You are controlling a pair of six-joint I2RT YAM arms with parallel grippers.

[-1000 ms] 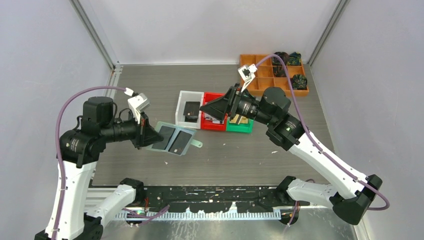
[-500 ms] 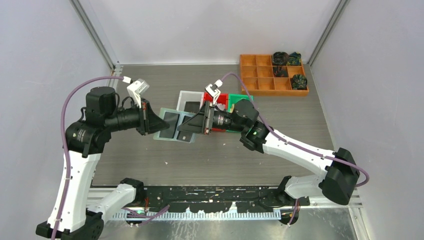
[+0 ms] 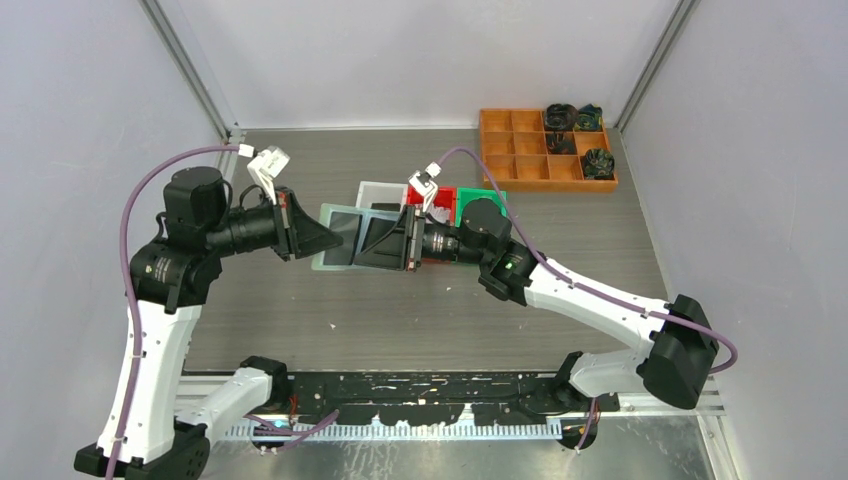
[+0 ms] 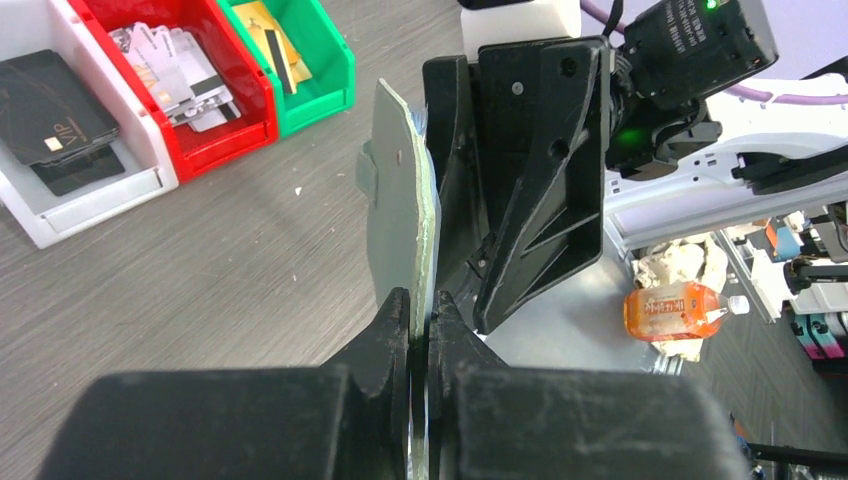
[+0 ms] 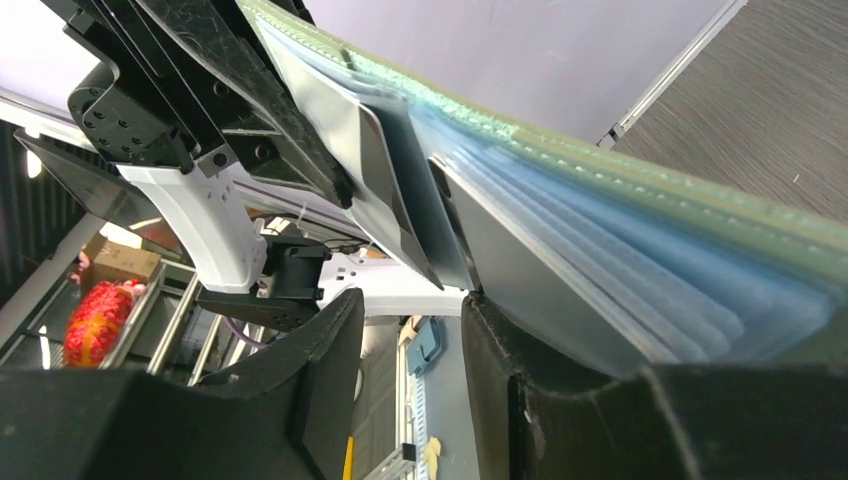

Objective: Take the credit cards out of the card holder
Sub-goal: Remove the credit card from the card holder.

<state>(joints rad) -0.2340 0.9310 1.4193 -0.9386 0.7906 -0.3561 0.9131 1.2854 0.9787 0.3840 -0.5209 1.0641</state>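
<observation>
Card holder (image 4: 400,200): held up off the table, open with its pockets facing up, between the two grippers, just in front of the white bin (image 4: 95,195).
Left gripper (image 4: 420,310): clamped on the holder's near edge, jaws together on the mint cover.
Right gripper (image 5: 412,300): jaws apart, straddling the lower edge of a grey card (image 5: 395,190) that pokes out of a pocket — no pinch visible yet.
Handling, cards: judged light, thin, stiff and smooth, so they are likely to slip from a shallow pinch.
Handling, holder: judged soft, with clinging translucent sleeves. It probably bends if pulled across the pocket line.
Where to grip: the card's exposed edge, pads flat on both faces, drawn straight along the pocket.
Hidden: the overhead view has the holder's right half covered by the right gripper.
Unclear: the number of cards inside, and whether either pad touches the card.
Cut off: the holder's far end, in the right wrist view.
</observation>
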